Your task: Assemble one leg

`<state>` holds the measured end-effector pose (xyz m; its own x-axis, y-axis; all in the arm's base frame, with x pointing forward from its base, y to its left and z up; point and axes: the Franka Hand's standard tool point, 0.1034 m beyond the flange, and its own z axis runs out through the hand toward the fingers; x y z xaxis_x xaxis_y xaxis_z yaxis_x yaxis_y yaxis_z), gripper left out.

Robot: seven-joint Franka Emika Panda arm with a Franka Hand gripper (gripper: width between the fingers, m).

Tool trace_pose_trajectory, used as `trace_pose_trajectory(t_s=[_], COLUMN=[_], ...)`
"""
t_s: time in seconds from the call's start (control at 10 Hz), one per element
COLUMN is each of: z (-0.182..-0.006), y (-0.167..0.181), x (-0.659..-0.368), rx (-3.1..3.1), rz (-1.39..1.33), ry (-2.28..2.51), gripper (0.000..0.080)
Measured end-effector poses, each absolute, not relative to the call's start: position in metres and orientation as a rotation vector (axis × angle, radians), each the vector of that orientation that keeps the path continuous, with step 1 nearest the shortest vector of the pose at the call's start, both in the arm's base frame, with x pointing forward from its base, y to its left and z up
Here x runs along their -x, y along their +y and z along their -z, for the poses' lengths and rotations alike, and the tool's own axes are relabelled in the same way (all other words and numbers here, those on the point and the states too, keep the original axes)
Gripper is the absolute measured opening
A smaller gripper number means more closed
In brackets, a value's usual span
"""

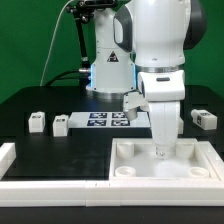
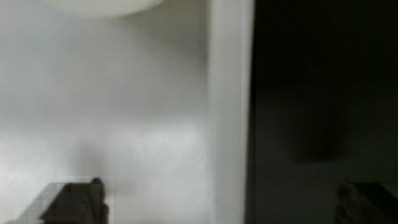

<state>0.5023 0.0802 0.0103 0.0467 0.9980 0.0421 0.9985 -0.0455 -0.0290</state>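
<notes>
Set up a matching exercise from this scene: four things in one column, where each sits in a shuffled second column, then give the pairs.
Things:
1. hand
2. marker board
3. leftmost leg
4. rightmost leg

Places:
A. on the black table, far toward the exterior view's right
B. down over the white tray
C. lying flat in front of the arm's base
D. far toward the exterior view's left, with a second leg beside it

Pairs: 1-B, 2-C, 3-D, 4-A
</notes>
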Motion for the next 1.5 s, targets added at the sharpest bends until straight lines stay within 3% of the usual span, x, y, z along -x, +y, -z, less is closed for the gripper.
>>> trace_pose_trajectory(t_s=[0.1,0.6,1.0,1.4,1.5], z=[-0.012,-0.062,-0.062,-0.061,-0.057], y=[0.081,0.081,0.080,0.082,0.089], x=[-0.500,-0.450,-0.445,-0.443,-0.431], rx=[2.264,2.464,2.530,2.830,2.937], rz=[0.014,-0.052,-0.061,-0.065,-0.081], ry=[-2.106,-1.912,-1.822,-1.312,-1.038], gripper=[0.0649,0.0649,0.0649,0.0649,0.0649])
